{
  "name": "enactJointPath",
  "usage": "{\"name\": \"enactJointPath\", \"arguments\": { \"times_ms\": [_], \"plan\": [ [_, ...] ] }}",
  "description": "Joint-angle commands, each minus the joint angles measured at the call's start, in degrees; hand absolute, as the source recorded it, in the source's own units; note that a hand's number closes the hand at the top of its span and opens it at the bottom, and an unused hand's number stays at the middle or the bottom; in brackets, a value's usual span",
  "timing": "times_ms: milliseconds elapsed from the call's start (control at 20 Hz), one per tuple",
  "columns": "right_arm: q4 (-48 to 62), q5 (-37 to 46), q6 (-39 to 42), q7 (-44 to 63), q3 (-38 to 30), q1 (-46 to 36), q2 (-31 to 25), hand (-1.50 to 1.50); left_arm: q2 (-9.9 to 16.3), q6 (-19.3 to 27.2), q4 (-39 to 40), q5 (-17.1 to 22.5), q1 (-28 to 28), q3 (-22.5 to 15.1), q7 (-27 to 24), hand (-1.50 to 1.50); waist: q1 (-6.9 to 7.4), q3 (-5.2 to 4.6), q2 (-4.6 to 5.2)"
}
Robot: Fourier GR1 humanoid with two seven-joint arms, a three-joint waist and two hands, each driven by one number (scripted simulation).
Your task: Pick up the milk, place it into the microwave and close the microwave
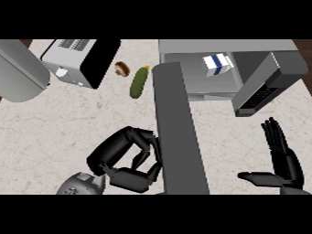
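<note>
The milk carton (217,64), white with a blue stripe, stands inside the open microwave (253,50) at the back right. The microwave's grey door (178,132) juts out toward me as a long slab running down the middle of the view. My left hand (121,160) is beside the door's left face near its lower end, its fingers curled with the tips up against the door, holding nothing. My right hand (283,157) rests open at the lower right, fingers up, apart from the door and the microwave.
A white and black toaster (80,59) stands at the back left beside a large grey curved body (9,68). A green cucumber (138,82) and a small brown item (123,68) lie between the toaster and the microwave door.
</note>
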Motion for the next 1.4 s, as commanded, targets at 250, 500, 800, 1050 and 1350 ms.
{"name": "enactJointPath", "arguments": {
  "times_ms": [250,500,800,1050,1350],
  "plan": [
    [-18.9,-0.6,4.7,0.0,3.2,13.9,-3.1,-1.50,0.0,17.9,24.2,-4.2,-7.8,-15.4,-11.5,1.50,-0.84,-0.03,0.28],
    [-27.2,-5.4,9.4,4.3,4.4,15.0,-3.5,-1.50,0.0,29.8,35.5,1.8,-14.3,-19.3,-22.1,1.50,-2.30,-0.13,0.65],
    [-37.5,-12.2,13.7,10.0,3.4,18.1,-7.4,-1.50,0.0,38.2,39.8,13.1,-17.1,-28.0,-24.8,1.50,-3.46,-0.16,0.79],
    [-41.7,-13.8,14.3,12.5,4.5,17.9,-8.3,-1.50,0.0,38.0,42.6,21.2,-22.8,-32.5,-21.5,1.50,-5.78,-0.18,1.36],
    [-46.7,-16.5,16.7,16.2,5.7,18.0,-10.2,-1.50,0.0,44.0,39.4,28.2,-23.7,-35.5,-26.4,1.50,-7.78,-0.30,1.72]
  ]
}}
